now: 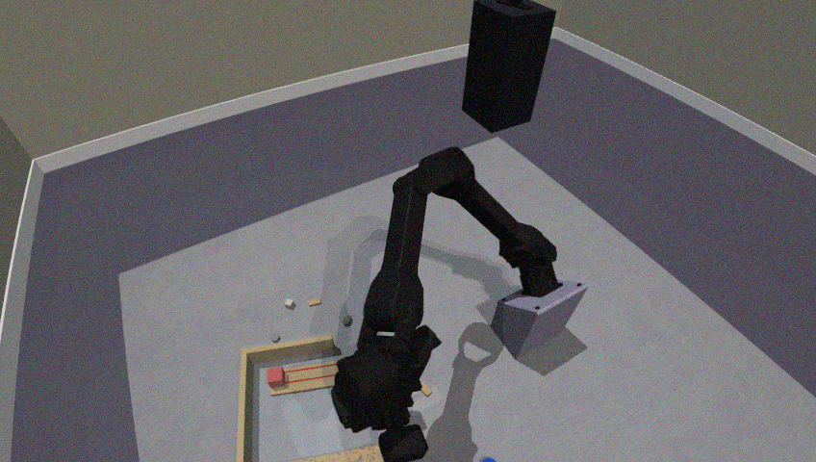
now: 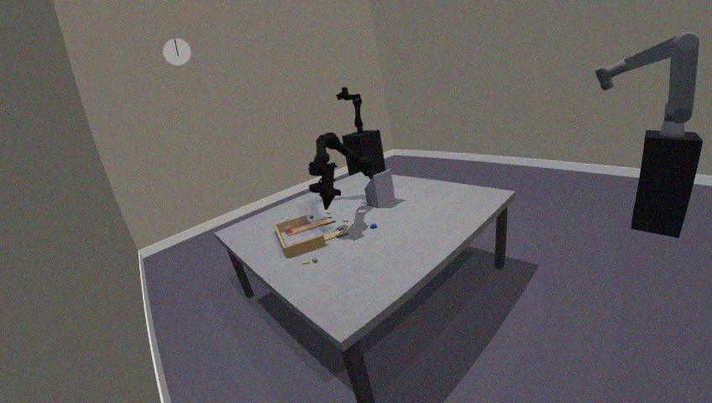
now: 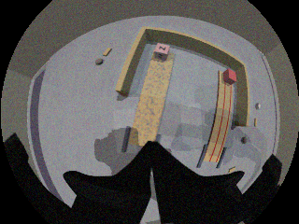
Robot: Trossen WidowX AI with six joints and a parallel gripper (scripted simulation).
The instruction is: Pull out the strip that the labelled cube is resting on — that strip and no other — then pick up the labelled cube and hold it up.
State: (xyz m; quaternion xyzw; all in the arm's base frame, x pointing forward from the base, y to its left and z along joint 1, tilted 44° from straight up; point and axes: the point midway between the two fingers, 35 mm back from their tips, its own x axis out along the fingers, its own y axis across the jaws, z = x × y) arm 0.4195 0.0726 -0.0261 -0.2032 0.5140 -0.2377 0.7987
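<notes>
The labelled cube [image 3: 162, 51] [image 2: 295, 243] is pink with a dark letter. It rests on the far end of the speckled tan strip [image 3: 151, 100] [image 2: 332, 234] [image 1: 338, 456]. A plain red cube [image 1: 275, 376] [image 2: 287, 229] [image 3: 229, 77] sits at the far end of the strip with red lines [image 1: 309, 374] [image 3: 220, 119]. My gripper [image 3: 151, 145] [image 2: 327, 208] is shut and empty, pointing down above the table. In the wrist view its tips overlap the near end of the speckled strip. The arm hides the near end of the red-lined strip in the top view.
A three-sided wooden wall [image 1: 244, 400] [image 2: 305, 248] [image 3: 129, 70] surrounds the cubes' end. Dark rails [image 3: 126, 139] [image 3: 202, 156] flank the strips' near ends. A blue object [image 2: 373, 226], a white cube [image 1: 290, 302], a dark ball [image 1: 347, 320] and small tan blocks [image 1: 315, 302] [image 1: 425, 389] lie outside.
</notes>
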